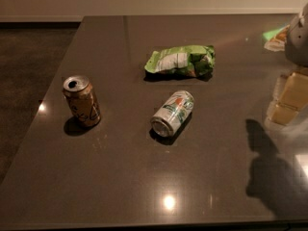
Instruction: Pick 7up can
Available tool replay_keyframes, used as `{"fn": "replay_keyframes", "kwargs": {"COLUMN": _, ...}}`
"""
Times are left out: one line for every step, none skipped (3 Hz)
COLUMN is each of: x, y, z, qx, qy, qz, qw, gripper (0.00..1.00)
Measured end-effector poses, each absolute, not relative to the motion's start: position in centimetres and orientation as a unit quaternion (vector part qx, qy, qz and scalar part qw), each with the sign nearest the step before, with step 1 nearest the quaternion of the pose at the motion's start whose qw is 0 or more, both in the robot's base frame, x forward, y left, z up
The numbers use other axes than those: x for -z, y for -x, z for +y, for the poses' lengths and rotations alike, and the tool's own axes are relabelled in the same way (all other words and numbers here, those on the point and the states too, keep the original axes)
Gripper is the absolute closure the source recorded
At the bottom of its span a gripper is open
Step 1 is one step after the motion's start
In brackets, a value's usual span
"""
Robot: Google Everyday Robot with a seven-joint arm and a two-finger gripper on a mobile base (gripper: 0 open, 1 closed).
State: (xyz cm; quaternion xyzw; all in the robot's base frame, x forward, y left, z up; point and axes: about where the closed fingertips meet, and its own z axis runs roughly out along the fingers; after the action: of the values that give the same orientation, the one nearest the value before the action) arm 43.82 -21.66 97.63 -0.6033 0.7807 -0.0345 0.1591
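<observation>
The 7up can (172, 113) lies on its side near the middle of the dark table (144, 186). It is silver-white with a green label and a red-orange mark, and its shiny end faces the near left. My gripper (288, 102) is at the right edge of the view, well to the right of the can and not touching it. Only part of it shows, a grey body above pale yellow parts. Its shadow (262, 158) falls on the table to the near right of the can.
A green crinkled chip bag (180, 60) lies just behind the can. A brown-gold can (82, 101) stands upright to the left with its top open. A green and white packet (275, 36) lies at the far right. The table's left edge borders dark floor.
</observation>
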Motion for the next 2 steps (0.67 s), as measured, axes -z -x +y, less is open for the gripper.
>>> {"fn": "replay_keyframes", "kwargs": {"x": -97.63, "y": -43.82, "z": -21.66, "qx": 0.035, "qy": 0.603, "qz": 0.781, "qw": 0.159, "gripper": 0.00}}
{"fn": "replay_keyframes", "kwargs": {"x": -97.66, "y": -43.95, "z": -21.15, "qx": 0.029, "qy": 0.614, "qz": 0.771, "qw": 0.165, "gripper": 0.00}}
